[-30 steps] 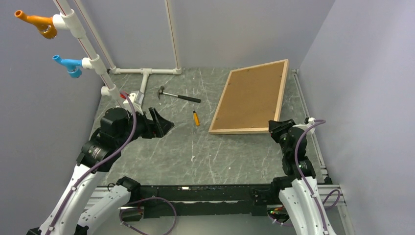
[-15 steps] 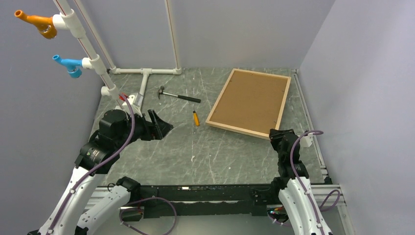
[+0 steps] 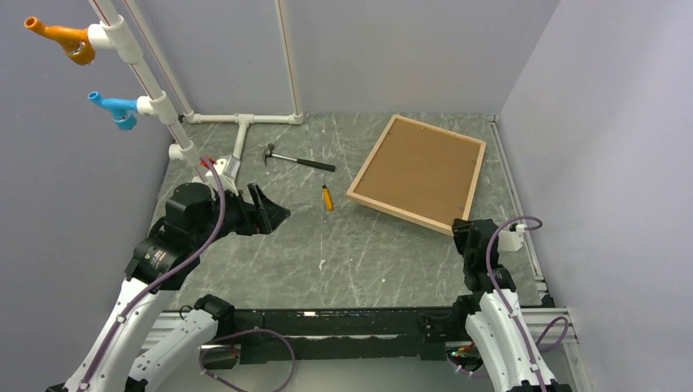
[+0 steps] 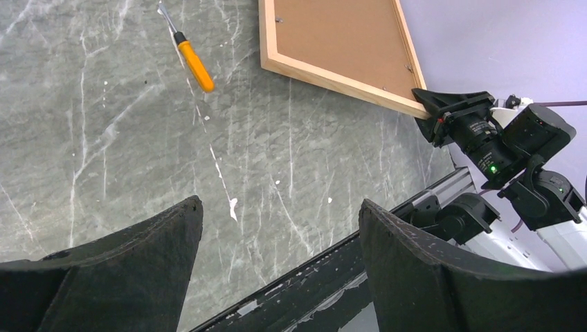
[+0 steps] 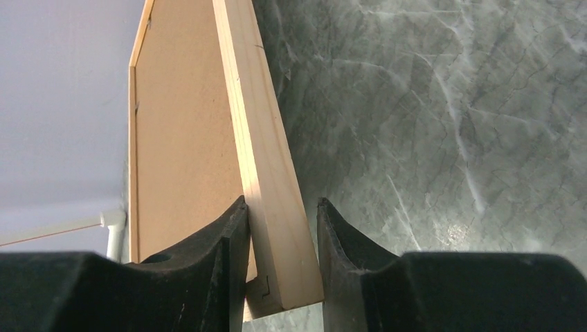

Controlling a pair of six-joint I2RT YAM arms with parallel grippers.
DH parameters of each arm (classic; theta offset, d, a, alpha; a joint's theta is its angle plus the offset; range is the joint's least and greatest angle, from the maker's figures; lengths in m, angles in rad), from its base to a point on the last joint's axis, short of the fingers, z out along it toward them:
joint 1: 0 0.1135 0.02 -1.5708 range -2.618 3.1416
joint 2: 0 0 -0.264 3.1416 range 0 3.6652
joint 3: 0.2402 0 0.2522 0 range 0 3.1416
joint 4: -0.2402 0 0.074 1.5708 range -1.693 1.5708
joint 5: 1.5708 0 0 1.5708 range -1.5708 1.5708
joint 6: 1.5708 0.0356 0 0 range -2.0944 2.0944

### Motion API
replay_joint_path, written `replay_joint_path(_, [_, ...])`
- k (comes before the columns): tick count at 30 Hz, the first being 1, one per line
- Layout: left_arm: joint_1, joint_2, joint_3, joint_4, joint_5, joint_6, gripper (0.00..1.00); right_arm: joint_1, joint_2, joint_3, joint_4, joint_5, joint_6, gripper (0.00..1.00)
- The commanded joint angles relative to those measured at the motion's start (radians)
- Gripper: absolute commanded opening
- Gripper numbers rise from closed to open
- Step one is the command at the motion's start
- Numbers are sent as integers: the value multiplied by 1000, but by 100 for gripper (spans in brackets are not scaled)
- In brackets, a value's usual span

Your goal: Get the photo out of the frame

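The light wood frame (image 3: pixel 400 214) lies back-up on the grey table at the right, turned slightly. The photo's brown back (image 3: pixel 418 171) fills it; the printed side is hidden. My right gripper (image 3: pixel 459 231) is shut on the frame's near right corner. In the right wrist view the wood edge (image 5: pixel 266 152) sits wedged between my right gripper's (image 5: pixel 282 204) two fingers, with the brown back (image 5: pixel 180 138) to its left. My left gripper (image 3: pixel 274 211) is open and empty at the table's left, well away from the frame. Its view (image 4: pixel 278 204) shows the frame (image 4: pixel 332 76) far ahead.
An orange-handled screwdriver (image 3: pixel 327 198) lies just left of the frame and a hammer (image 3: pixel 298 160) lies behind it. The white pipe structure (image 3: pixel 245 121) with orange and blue hooks stands at the back left. Walls close the right and back sides.
The frame, earlier tilted up toward the back, has come lower and turned. My right gripper has drawn back toward the near edge with the corner. The left arm has barely moved.
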Motion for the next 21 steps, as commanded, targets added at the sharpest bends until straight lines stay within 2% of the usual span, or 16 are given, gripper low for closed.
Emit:
replay_joint_path(1, [0, -14, 16, 39, 38, -14, 85, -14, 41, 23, -249, 122, -50, 29])
replay_joint_path(5, [0, -27, 15, 36, 35, -14, 85, -15, 46, 27, -290, 122, -39, 35])
replay_joint_path(8, [1, -30, 21, 27, 32, -11, 85, -15, 39, 30, -317, 118, -27, 43])
replay_joint_path(12, [0, -33, 11, 33, 41, -18, 85, -15, 60, 44, -349, 109, -11, 62])
replay_joint_path(16, [0, -35, 3, 41, 54, -23, 86, -15, 57, 66, -375, 100, -14, 73])
replay_joint_path(21, [1, -31, 6, 42, 68, -11, 86, -16, 68, 160, -384, 123, -115, 76])
